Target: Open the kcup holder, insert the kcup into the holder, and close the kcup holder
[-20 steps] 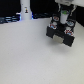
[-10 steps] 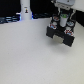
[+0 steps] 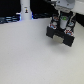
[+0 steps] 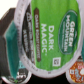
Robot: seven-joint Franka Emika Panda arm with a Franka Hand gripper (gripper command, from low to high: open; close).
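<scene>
Poised right above the black holder (image 3: 62, 34) at the far right of the tabletop (image 3: 30, 57), tool (image 3: 63, 21) seemingly clamped on the green pod (image 4: 47, 35), likely for lowering it in, though actual grip unclear.

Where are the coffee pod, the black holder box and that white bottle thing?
kcup (image 4: 52, 35), wrist view, on its green label.
kcup holder (image 3: 52, 32), exterior view, on the black body's left side.
white bottle-shaped object (image 3: 25, 10), exterior view, on its middle.

Kcup (image 3: 63, 20) atop kcup holder (image 3: 62, 35)
</scene>
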